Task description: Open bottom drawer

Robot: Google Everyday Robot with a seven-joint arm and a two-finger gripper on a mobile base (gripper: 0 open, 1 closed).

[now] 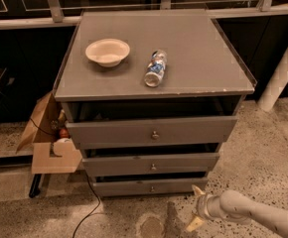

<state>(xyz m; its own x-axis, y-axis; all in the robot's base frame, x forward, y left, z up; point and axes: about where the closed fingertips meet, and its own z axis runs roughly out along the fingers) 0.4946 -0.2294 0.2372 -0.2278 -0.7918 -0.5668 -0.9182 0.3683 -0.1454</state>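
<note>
The bottom drawer is the lowest, slimmest grey front of the cabinet, with a small round knob. It sticks out slightly, about level with the drawer above. My gripper is low at the bottom right, just right of the drawer's right end and slightly below it, close to the floor. Its two pale fingers are spread apart, open and empty, pointing left. It touches neither the knob nor the drawer front.
The middle drawer and the top drawer stick out slightly. A white bowl and a lying bottle are on the cabinet top. A cardboard box and a cable lie at the left. A white post stands at the right.
</note>
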